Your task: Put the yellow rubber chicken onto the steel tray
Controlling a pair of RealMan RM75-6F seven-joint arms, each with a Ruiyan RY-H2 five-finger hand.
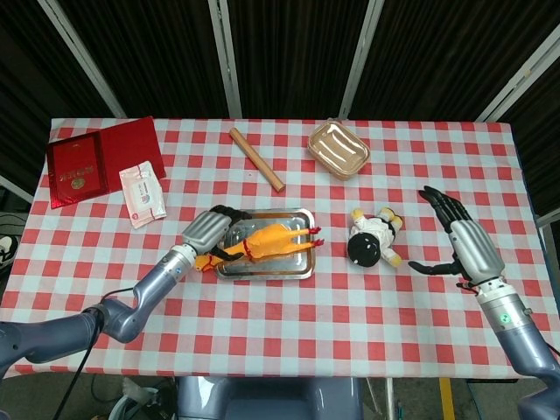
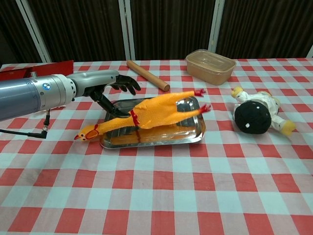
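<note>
Nearest the robot, the checked tablecloth (image 2: 161, 200) lies bare along its front edge. Just beyond, a yellow rubber chicken (image 2: 146, 115) (image 1: 262, 241) lies lengthwise across the steel tray (image 2: 193, 134) (image 1: 289, 269), its body on the tray, its head and neck hanging past the tray's left end and its red feet at the right end. The left hand (image 2: 110, 88) (image 1: 210, 232) sits at the tray's left end with its fingers spread apart; whether the lower ones touch the chicken's neck cannot be told, and they do not close around it. To the right of the tray lies a stuffed toy (image 2: 259, 113) (image 1: 374, 239) in black and white with yellow feet, apart from the tray. Further right, seen only from the head view, the right hand (image 1: 462, 242) is held over the cloth with fingers spread, holding nothing. Further back are a wooden rolling pin (image 2: 146, 75) (image 1: 256, 158) and a clear plastic container (image 2: 210, 63) (image 1: 338, 150). At the far left lie a small white packet (image 1: 143, 194) and a red booklet (image 1: 96, 159).
</note>
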